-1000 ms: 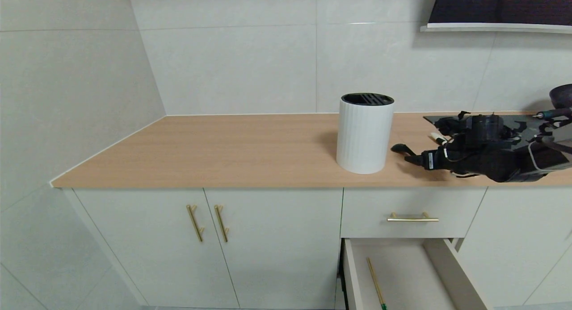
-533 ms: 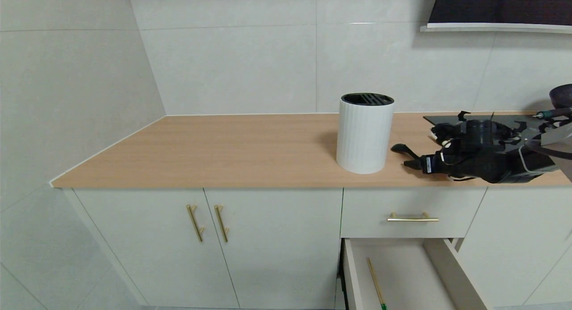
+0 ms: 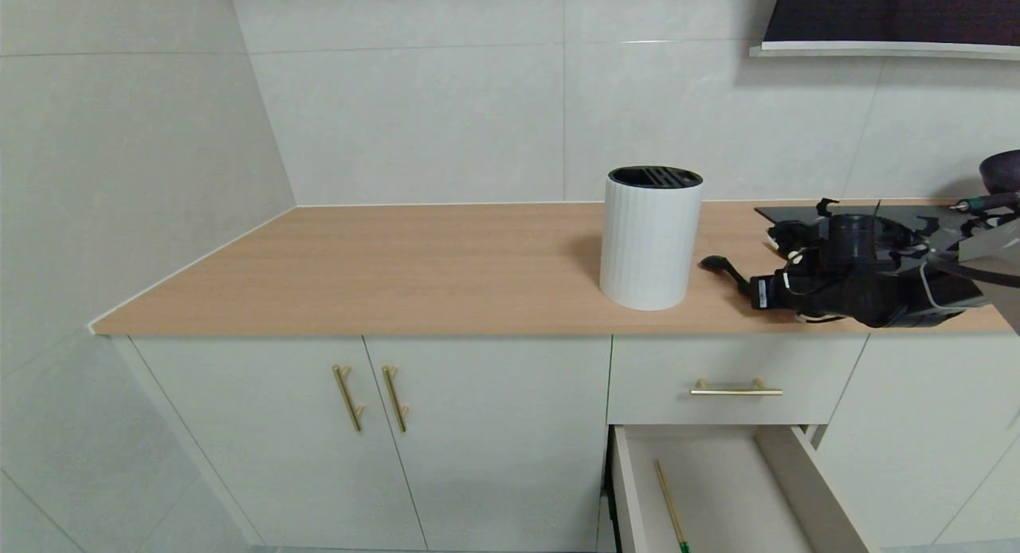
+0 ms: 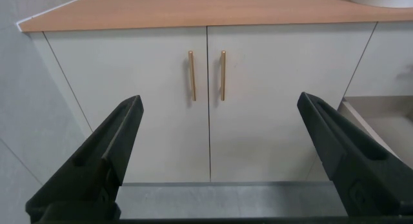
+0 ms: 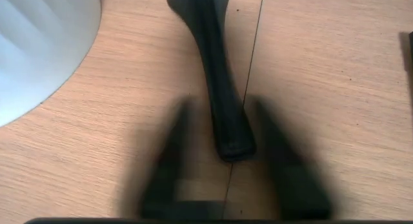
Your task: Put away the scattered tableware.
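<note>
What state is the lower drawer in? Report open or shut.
Open: the lower drawer stands pulled out beneath the shut upper drawer, a thin stick inside.

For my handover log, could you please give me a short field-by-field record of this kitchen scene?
Surface: light wooden countertop
Holder: white ribbed cylindrical holder with black slotted top, upright
Utensil: black long-handled utensil lying right of holder
Right gripper: closing, astride utensil's handle
Left gripper: open, facing cabinet doors
Drawer: lower white drawer open, one wooden green-tipped chopstick inside

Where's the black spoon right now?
In the head view the black spoon lies on the counter just right of the white holder, its handle end between the right gripper's closing fingers.
</note>
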Robot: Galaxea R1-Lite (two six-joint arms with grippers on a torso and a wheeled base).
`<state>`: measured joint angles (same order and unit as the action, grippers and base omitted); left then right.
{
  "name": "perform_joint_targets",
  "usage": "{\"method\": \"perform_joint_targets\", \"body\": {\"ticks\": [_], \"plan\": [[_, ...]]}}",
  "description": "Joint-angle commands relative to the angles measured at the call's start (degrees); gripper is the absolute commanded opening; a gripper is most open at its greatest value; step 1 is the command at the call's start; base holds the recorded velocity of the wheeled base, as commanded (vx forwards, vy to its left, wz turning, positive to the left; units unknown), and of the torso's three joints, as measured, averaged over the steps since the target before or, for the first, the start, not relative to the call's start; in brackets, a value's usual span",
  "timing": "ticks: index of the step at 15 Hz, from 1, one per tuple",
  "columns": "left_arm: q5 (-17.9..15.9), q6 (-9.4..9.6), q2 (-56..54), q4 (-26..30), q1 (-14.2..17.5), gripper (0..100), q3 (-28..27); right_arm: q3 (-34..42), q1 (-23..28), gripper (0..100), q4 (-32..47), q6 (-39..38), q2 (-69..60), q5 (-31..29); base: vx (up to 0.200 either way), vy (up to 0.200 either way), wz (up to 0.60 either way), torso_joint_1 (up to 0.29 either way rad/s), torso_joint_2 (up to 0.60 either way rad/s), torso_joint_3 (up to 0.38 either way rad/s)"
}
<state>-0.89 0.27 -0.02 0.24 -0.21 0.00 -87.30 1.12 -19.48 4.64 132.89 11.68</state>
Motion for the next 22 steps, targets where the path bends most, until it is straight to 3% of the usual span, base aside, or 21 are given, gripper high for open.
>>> {"method": "perform_joint_targets", "body": {"ticks": [1, 6, 9, 13, 16, 22], "plan": [[0.0, 0.0, 0.0, 0.0, 0.0, 100, 0.0, 0.0, 0.0, 0, 0.1, -0.5, 0.0, 0.0, 0.0, 0.0, 0.0, 0.0, 0.0, 0.0], [0.0, 0.0, 0.0, 0.0, 0.0, 100, 0.0, 2.1, -0.2, 0, 0.2, -6.7, -5.7, -0.1, 0.0, 0.0, 0.0, 0.0, 0.0, 0.0], [0.0, 0.0, 0.0, 0.0, 0.0, 100, 0.0, 14.3, -0.3, 0, 0.7, -8.7, -19.2, 0.0, 0.0, 0.0, 0.0, 0.0, 0.0, 0.0], [0.0, 0.0, 0.0, 0.0, 0.0, 100, 0.0, 31.4, -0.4, 0, 7.9, -8.5, -38.8, 2.4, 0.0, 0.0, 0.0, 0.0, 0.0, 0.0], [0.0, 0.0, 0.0, 0.0, 0.0, 100, 0.0, 40.5, -0.3, 0, 8.8, -8.4, -47.9, 3.7, 0.0, 0.0, 0.0, 0.0, 0.0, 0.0], [0.0, 0.08, 0.0, 0.0, 0.0, 100, 0.0, 45.3, 0.0, 0, 8.5, -2.2, -45.0, 3.8, 0.0, 0.0, 0.0, 0.0, 0.0, 0.0]]}}
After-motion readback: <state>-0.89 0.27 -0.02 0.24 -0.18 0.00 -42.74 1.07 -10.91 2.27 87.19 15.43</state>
